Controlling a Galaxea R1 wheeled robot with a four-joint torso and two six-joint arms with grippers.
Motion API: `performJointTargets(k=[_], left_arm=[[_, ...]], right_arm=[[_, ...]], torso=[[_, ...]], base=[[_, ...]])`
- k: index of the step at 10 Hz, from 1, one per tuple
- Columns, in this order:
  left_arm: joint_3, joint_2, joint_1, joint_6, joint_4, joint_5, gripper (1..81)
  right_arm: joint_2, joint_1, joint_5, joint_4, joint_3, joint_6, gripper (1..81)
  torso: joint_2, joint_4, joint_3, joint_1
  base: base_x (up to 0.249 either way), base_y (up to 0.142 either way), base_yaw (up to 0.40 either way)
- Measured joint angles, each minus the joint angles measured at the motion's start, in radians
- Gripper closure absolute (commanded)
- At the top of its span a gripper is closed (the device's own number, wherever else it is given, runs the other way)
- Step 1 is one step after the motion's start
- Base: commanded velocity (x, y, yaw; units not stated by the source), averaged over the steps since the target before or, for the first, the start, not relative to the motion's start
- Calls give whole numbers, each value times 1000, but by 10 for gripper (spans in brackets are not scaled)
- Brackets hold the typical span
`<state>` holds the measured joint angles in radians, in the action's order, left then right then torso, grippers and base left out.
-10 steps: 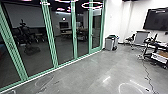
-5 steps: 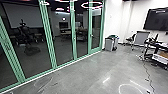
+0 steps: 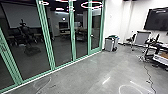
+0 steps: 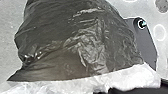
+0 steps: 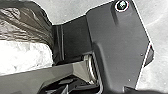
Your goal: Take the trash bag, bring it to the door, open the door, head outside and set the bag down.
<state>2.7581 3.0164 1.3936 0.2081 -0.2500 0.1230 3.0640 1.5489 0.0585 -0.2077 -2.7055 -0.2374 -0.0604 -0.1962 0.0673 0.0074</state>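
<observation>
A dark, crinkled trash bag (image 4: 75, 42) with a whitish translucent part (image 4: 120, 80) along one edge shows large in the left wrist view. The same dark bag (image 5: 22, 22) and its pale part (image 5: 22, 57) appear beside the robot's own plate in the right wrist view. How either gripper meets the bag cannot be made out. In the head view, a green-framed glass door (image 3: 96, 30) with a handle stands at the far end of the glass wall, and it looks closed.
The green-framed glass wall (image 3: 52, 60) runs along the left. Grey bins (image 3: 110, 44) stand by the white wall past the door. On the right are a chair, a grey panel (image 3: 143, 38), a cluttered desk (image 3: 161, 56) and a cable (image 3: 147, 72) on the floor.
The head camera has shifted slightly; the glass wall's near frames sit a little farther left in the picture, and the desk's outline on the right differs slightly.
</observation>
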Motion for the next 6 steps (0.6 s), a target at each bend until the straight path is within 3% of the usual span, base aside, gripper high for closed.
performJointTargets(k=[6], left_arm=[[0, 0, 0, 0, 0, 0, 811]], right_arm=[[0, 0, 0, 0, 0, 0, 10]], torso=[[0, 0, 0, 0]], base=[[112, -72, 0]])
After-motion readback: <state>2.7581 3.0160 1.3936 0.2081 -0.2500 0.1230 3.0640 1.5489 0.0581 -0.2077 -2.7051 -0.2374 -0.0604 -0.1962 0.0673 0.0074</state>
